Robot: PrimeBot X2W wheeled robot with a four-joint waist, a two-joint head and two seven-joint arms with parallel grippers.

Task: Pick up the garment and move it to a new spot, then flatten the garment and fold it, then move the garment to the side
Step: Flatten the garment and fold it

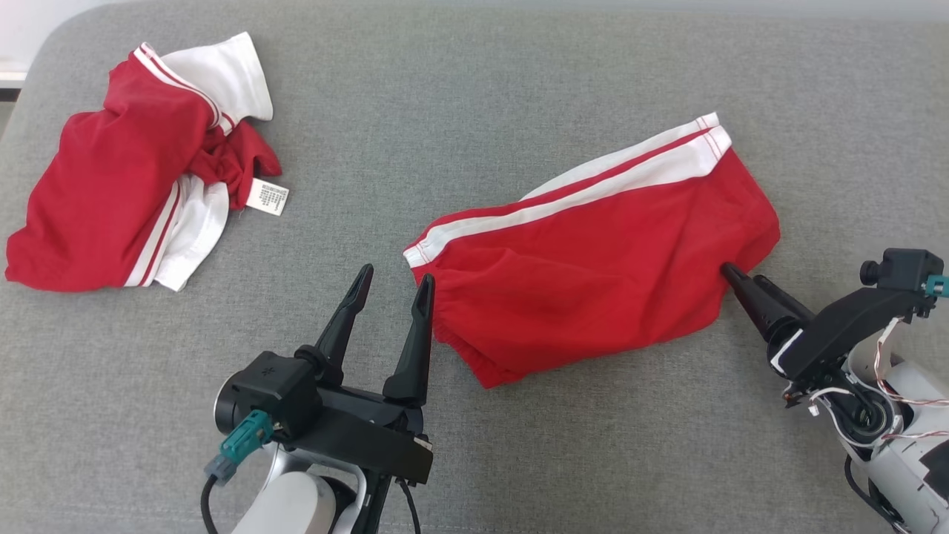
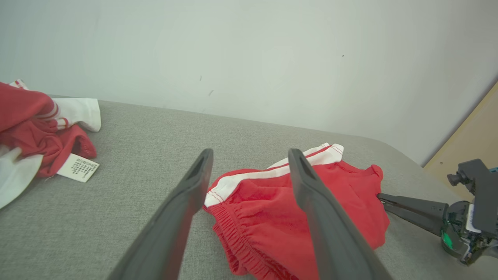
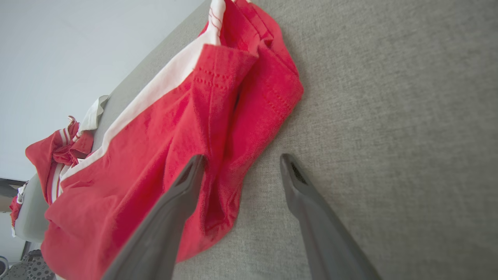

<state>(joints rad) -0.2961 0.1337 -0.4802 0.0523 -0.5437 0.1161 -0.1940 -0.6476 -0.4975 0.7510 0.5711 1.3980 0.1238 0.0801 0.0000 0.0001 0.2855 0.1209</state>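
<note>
The shorts [image 1: 593, 274] are being flanked lengthwise: left end effector [image 1: 393, 285] beside waistband [image 1: 454, 330], right end effector [image 1: 743, 276] at hem [image 1: 767, 241], both open and empty.

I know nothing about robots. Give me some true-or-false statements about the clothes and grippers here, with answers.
1. Two red-and-white garments lie on the grey surface: the shorts and a crumpled garment. True.
2. The left gripper is clamped on the shorts. False: it is open, beside their waistband.
3. The crumpled garment shows a white label. True.
4. The shorts have blue side bands. False: the stripes are white.
5. The right gripper is open at the shorts' edge. True.
</note>
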